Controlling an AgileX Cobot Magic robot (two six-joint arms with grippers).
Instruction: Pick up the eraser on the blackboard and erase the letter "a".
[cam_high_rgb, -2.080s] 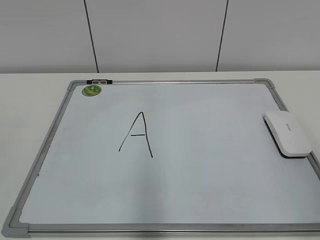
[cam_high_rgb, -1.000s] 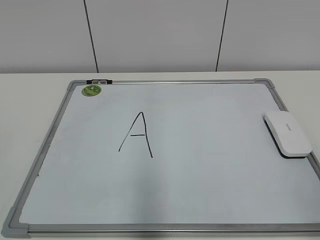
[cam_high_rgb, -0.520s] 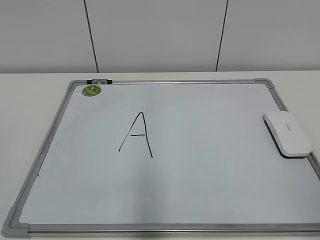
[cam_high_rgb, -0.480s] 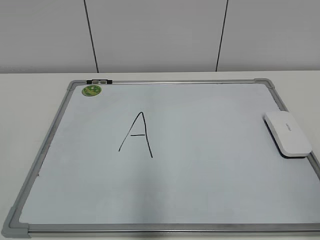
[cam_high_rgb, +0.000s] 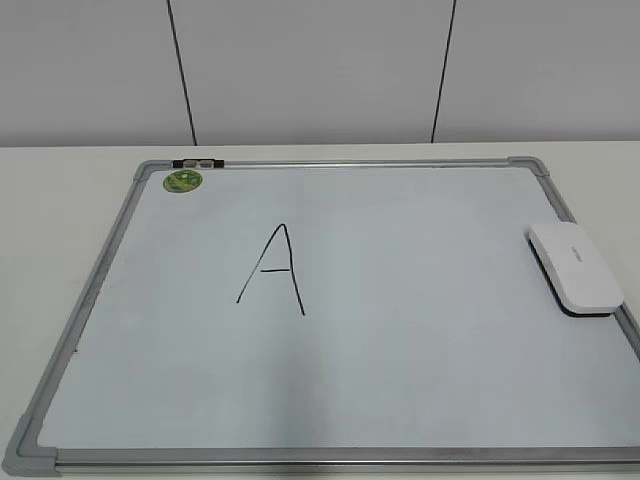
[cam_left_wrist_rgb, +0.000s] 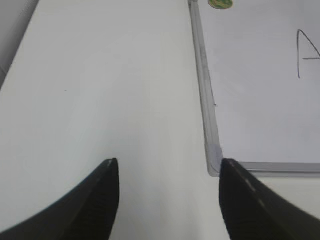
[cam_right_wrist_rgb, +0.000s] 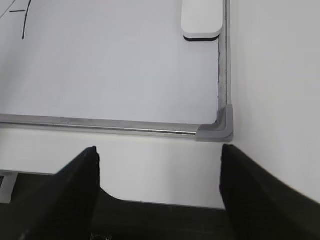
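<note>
Whiteboard (cam_high_rgb: 400, 350): I see it lying flat on the white table (cam_high_rgb: 60, 200), grey frame all round, its near edge almost at the bottom border of the exterior view. The right frame rail runs out of that view at the lower right.

Eraser (cam_high_rgb: 577, 266): white, dark underside, resting on the board surface hard against the right frame rail, well apart from the writing. In my right wrist view only its near end (cam_right_wrist_rgb: 202, 20) shows; the rest is cut off at the top.

Writing: one tall black capital "A" (cam_high_rgb: 273, 268) left of board centre, with bare board all around it. I can find no small lowercase "a" in any view.

Green sticker (cam_high_rgb: 184, 181): far left corner of the board, beside a small black clip on the top rail.

Left gripper (cam_left_wrist_rgb: 167, 200): fingers spread apart, holding nothing, over bare table just left of the board's near left corner (cam_left_wrist_rgb: 215, 160).

Right gripper (cam_right_wrist_rgb: 160, 190): fingers spread apart, holding nothing, at the table's near edge, in front of the board's near right corner (cam_right_wrist_rgb: 217, 130). Neither gripper appears in the exterior view.
</note>
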